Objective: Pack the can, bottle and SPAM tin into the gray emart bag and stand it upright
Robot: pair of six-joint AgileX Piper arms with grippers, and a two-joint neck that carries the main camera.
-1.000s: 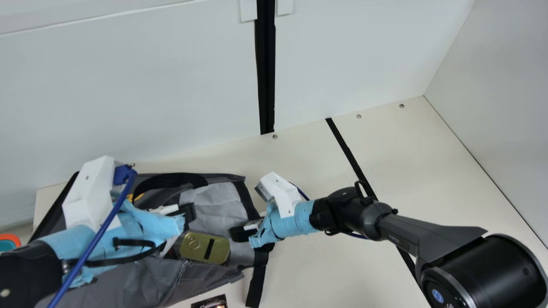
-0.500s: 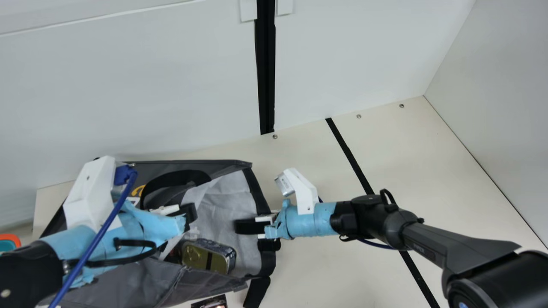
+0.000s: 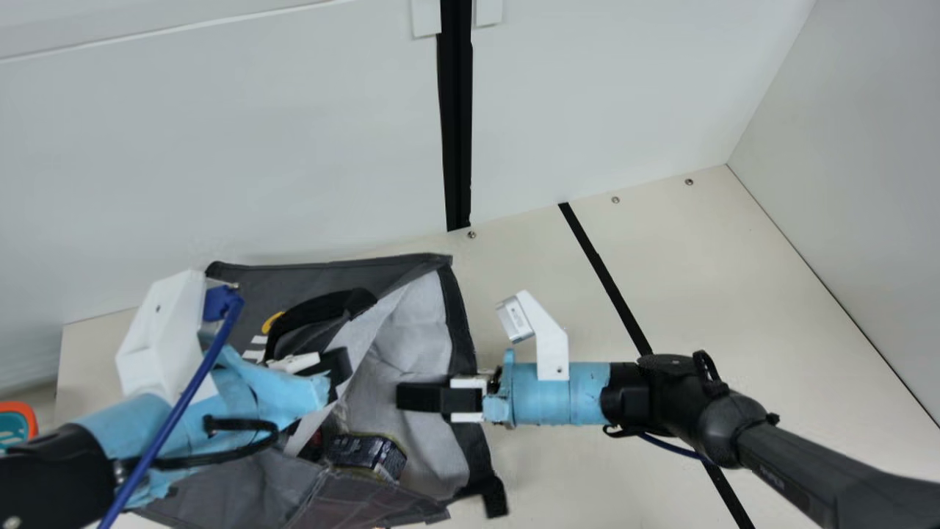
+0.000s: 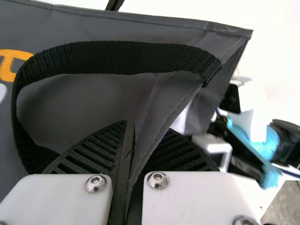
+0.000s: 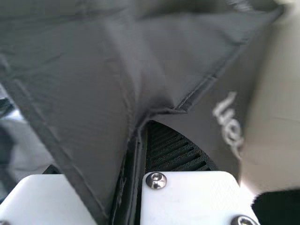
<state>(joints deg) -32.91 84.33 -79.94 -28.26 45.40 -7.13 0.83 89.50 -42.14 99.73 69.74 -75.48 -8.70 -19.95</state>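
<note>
One gray fabric emart bag (image 3: 330, 272) sprawls across the lower left of the frame on the cream surface (image 3: 587, 441), its mouth gaping and its pale lining (image 3: 415, 330) on show. Two arms work at it, two claws in all, one to an arm. The left claw (image 3: 339, 366) is clenched on the bag; up close in the left wrist view, a fold of gray cloth sits pinched between its two ribbed fingers (image 4: 96, 152), just beside one black webbing handle (image 4: 117, 57). The right claw (image 3: 422, 397), near the middle of the lower frame, has hold of the bag's dark rim, one of its two fingers reaching in over the lining; in the right wrist view the cloth bunches up between them.

I count one tin, the gold-edged SPAM tin with a dark label (image 3: 366, 454), inside the bag toward the lower middle. Something dark red pokes out next to it, too hidden to name. Over at the far left edge there's one orange-and-teal object (image 3: 16, 425), well apart from the tin.
</note>
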